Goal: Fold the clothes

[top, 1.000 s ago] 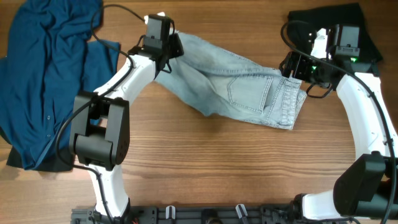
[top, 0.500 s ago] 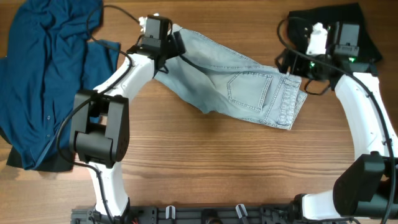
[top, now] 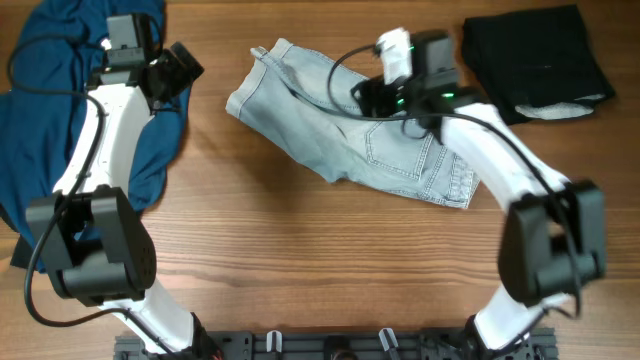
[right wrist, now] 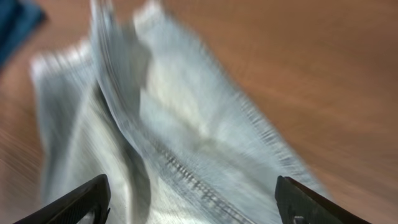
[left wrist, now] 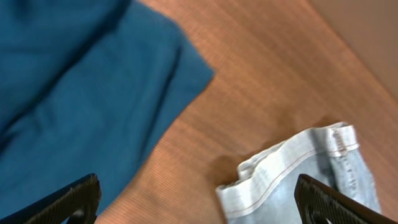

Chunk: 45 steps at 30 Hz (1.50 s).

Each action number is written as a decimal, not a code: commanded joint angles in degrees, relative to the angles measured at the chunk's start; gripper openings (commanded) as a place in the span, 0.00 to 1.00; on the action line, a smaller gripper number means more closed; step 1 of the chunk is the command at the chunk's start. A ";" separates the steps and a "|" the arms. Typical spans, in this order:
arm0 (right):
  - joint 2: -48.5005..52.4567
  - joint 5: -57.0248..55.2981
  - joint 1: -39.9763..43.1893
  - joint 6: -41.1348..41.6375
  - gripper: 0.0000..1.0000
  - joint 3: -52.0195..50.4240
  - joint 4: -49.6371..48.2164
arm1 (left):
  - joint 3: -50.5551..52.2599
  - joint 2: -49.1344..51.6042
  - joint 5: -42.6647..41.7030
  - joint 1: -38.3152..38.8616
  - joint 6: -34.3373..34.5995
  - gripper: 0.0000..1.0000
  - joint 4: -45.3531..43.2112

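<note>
Overhead layout: the jeans (top: 340,135) lie loose and slanted across the middle of the table (top: 300,260), with the pocket end to the right and a hemmed end to the upper left. No fold has been made yet.
Left gripper (top: 178,72): it hangs over the edge of the dark blue shirt (top: 60,110), well apart from the jeans. The left wrist view shows its fingers (left wrist: 68,199) spread wide with nothing between them.
Right gripper (top: 365,97): it hovers over the upper middle of the jeans, near the pocket. The right wrist view is blurred, but the fingers (right wrist: 81,198) stand wide apart above the denim and clamp none of it.
Black garment (top: 535,55): it sits folded at the far right corner, apart from the jeans.
Why so: the cloth lies on the table under its own weight. The right claw is probably placed to pinch the bunched ridge. The left one, off to the side, leaves it room.
</note>
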<state>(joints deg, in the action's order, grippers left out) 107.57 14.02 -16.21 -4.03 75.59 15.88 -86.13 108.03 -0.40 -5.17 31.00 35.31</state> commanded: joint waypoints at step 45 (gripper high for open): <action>12.07 -12.72 2.27 1.40 0.57 6.29 -7.85 | -0.24 0.63 -1.25 2.62 -0.57 1.00 2.49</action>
<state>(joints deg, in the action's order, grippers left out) 118.08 -3.75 -14.68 -4.01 81.10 7.25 -86.15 108.09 -0.99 -3.62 30.79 37.98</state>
